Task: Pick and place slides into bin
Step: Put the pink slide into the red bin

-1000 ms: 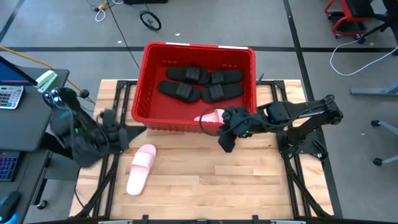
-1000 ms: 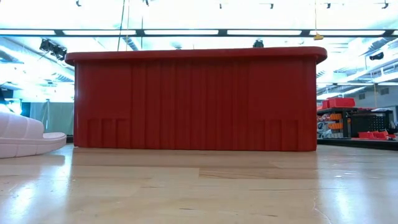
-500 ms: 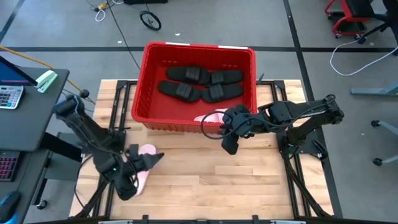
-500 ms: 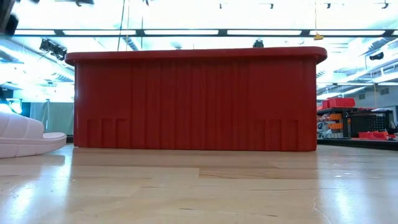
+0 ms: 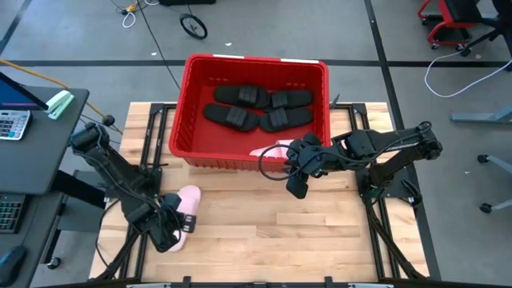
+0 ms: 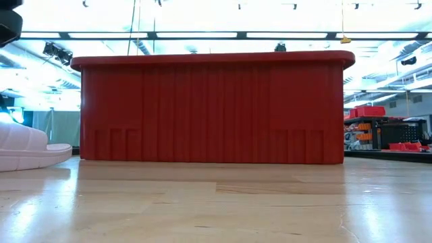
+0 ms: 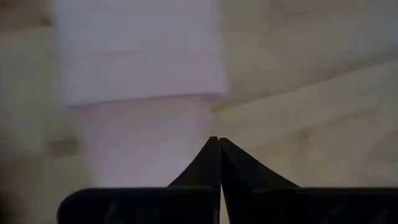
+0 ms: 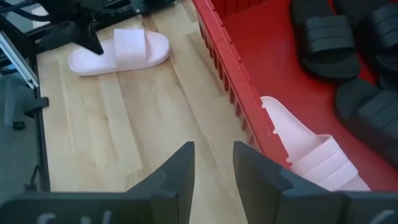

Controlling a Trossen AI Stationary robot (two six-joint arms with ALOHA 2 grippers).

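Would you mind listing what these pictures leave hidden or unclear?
- Low view: the bin wall hides the slides inside; the right gripper is out of frame, the left mostly so.
- Left wrist view: blurred; left gripper over a pink slide.
- High view: right gripper covers part of the binned pink slide.

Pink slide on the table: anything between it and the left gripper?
Nothing visible does. The left gripper, fingers shut, is right over the pink slide on the table, in front of the bin.

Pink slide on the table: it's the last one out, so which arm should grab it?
Left. The left gripper hangs right over the pink slide, fingers shut; the right gripper waits by the bin.
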